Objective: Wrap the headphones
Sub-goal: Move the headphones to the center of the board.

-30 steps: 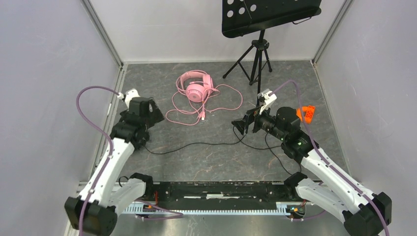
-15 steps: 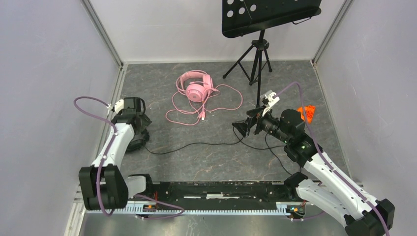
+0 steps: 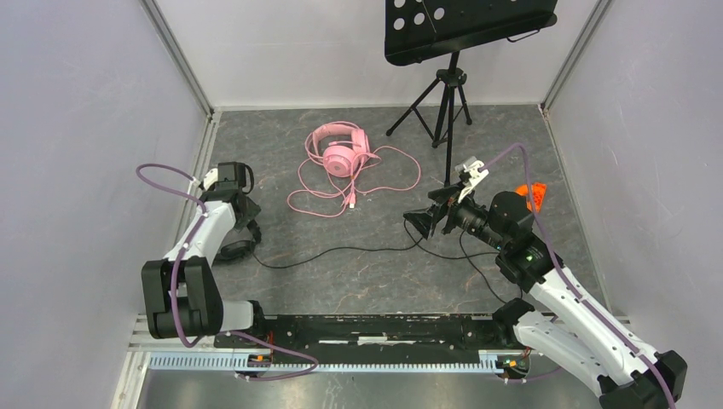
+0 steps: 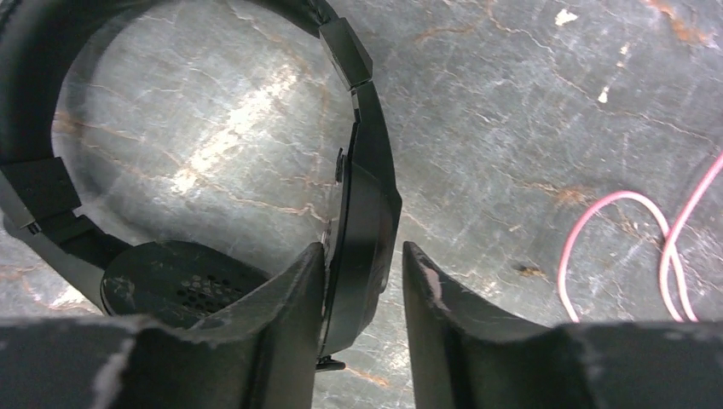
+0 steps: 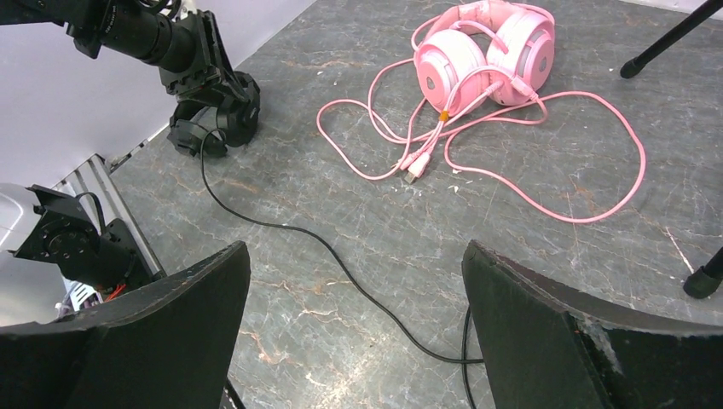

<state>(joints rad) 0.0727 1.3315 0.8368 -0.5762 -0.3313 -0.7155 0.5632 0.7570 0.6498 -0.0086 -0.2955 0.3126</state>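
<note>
The pink headphones (image 3: 339, 149) lie at the back middle of the floor, their long pink cable (image 3: 384, 183) in loose loops around them. The black headphones (image 3: 232, 249) lie at the left, and their thin black cable (image 3: 341, 250) trails right across the floor. My left gripper (image 4: 362, 264) straddles one side arm of the black headband (image 4: 367, 196). The left finger touches that arm and a gap shows at the right finger. My right gripper (image 5: 354, 281) hangs wide open above the black cable (image 5: 324, 247), holding nothing.
A black music stand (image 3: 448, 94) rises on its tripod at the back right, one foot (image 5: 703, 281) close to my right gripper. A small orange plastic piece (image 3: 533, 196) lies behind the right arm. Grey walls enclose the floor on three sides.
My left arm has folded back and dropped onto the black headphones, and its jaws have narrowed around the headband arm. The right arm has shifted slightly right, still open.
</note>
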